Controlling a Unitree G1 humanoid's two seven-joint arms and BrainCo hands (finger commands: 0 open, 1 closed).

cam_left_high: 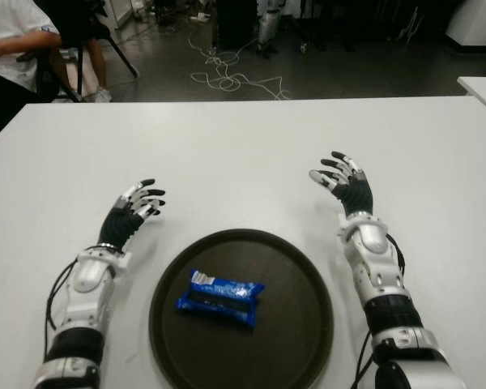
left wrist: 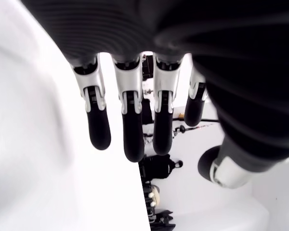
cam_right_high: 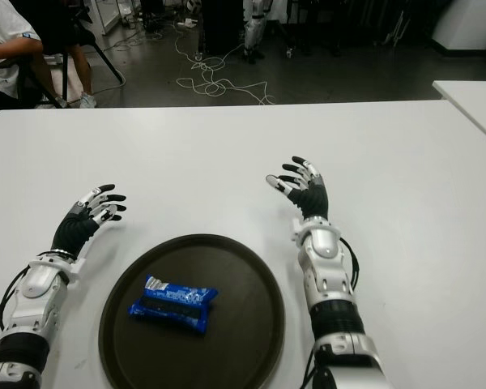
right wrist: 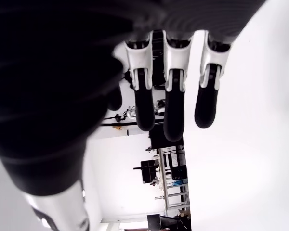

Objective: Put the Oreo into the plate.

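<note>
A blue Oreo pack lies flat inside the round dark plate near the table's front edge. My left hand hovers over the white table to the plate's left, fingers spread and holding nothing. To the plate's right and a bit farther back, my right hand is raised with its fingers spread, also empty. In the wrist views the left fingers and the right fingers hang straight with nothing between them.
The white table stretches far behind the hands. A person sits on a chair beyond the far left corner. Cables lie on the dark floor behind, and another white table's corner shows at the right.
</note>
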